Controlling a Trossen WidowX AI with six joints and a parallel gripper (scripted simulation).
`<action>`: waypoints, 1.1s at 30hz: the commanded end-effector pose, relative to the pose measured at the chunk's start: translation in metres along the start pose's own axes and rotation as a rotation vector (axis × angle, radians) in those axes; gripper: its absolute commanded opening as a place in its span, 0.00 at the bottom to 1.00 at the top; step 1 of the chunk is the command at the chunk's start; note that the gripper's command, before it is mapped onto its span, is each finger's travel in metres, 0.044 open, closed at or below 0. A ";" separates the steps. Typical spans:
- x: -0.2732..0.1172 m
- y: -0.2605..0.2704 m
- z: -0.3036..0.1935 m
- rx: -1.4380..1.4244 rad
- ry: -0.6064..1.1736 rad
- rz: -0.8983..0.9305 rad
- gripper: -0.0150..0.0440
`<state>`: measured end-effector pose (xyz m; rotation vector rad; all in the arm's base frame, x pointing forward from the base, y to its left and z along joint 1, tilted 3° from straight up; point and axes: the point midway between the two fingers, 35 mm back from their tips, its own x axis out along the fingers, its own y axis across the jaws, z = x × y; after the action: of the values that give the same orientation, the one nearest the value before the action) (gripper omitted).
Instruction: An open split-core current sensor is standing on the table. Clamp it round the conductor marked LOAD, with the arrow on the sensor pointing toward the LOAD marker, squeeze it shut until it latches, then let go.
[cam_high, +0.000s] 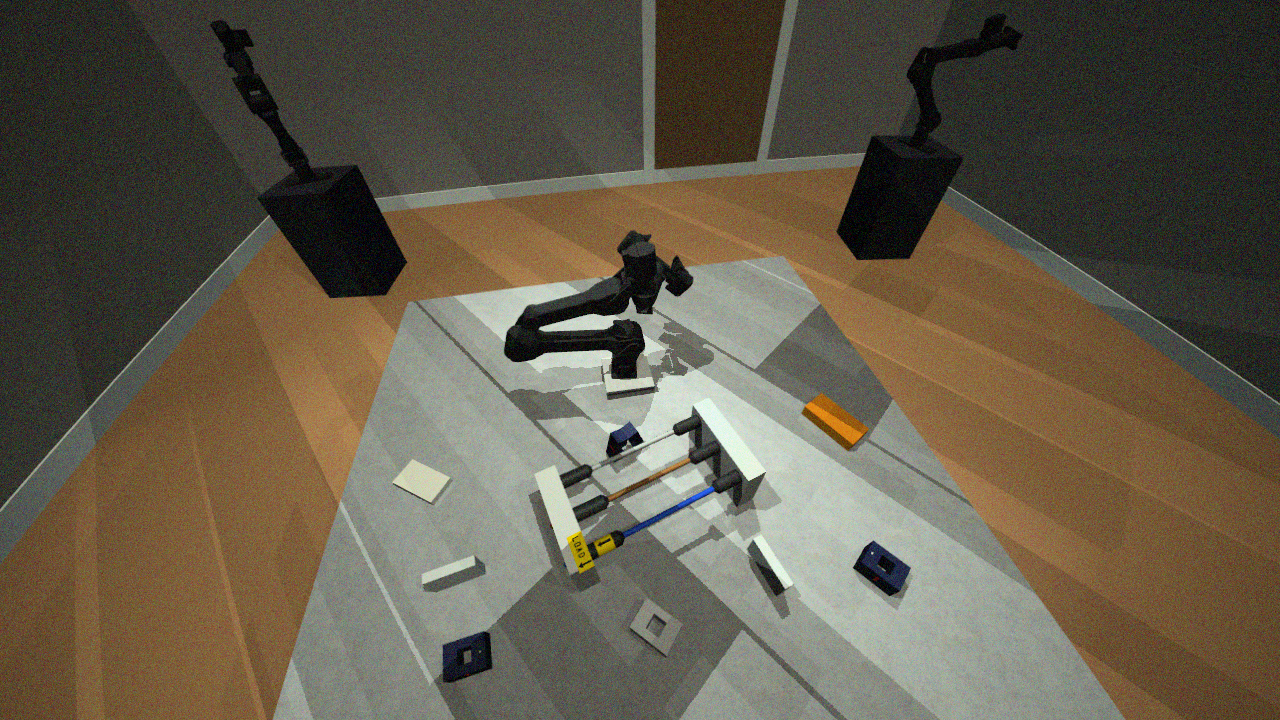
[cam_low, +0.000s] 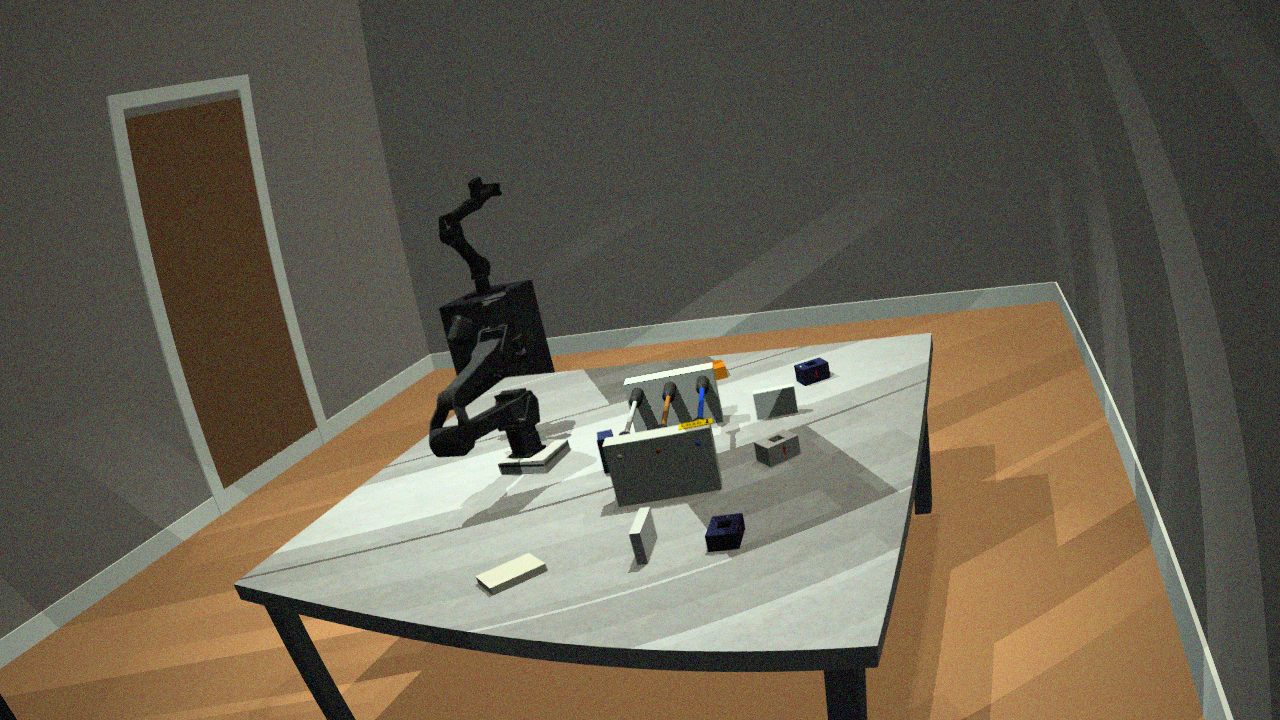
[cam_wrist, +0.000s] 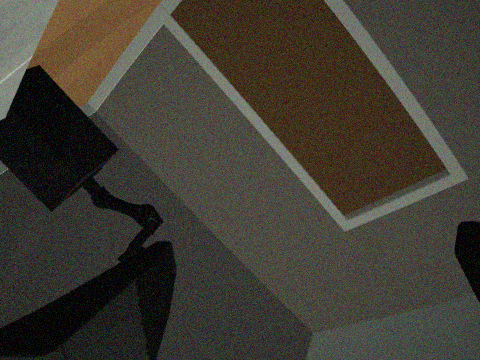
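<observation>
The black, angular claw (cam_high: 666, 291) (cam_wrist: 315, 247) stands wide open, holding nothing — well apart from the sensor. That dark-blue, blocky sensor (cam_high: 626, 434) (cam_low: 605, 450) (notched, its gap visible) stands on the pale, streaked tabletop (cam_high: 358, 573) (cam_low: 393, 528) — near the smooth, white rod (cam_high: 633, 451) (cam_low: 631, 414).

— What's cut off in the wrist view?
— The dark, angular gripper finger (cam_wrist: 469, 257) at its right edge; only part shows.
— And hidden?
— From the exterior, the pale upright block (cam_low: 662, 474) with the yellow label partly covers the small navy-blue sensor (cam_low: 605, 450) behind its left end.
</observation>
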<state>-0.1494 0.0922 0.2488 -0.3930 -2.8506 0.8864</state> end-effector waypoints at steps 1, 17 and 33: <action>0.000 0.001 -0.001 0.005 0.003 0.005 0.98; -0.097 0.105 -0.124 0.726 0.865 0.500 1.00; -0.302 0.105 -0.167 1.006 2.079 0.197 1.00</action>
<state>0.1331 0.2090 0.3032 -0.9031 -0.6950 1.0485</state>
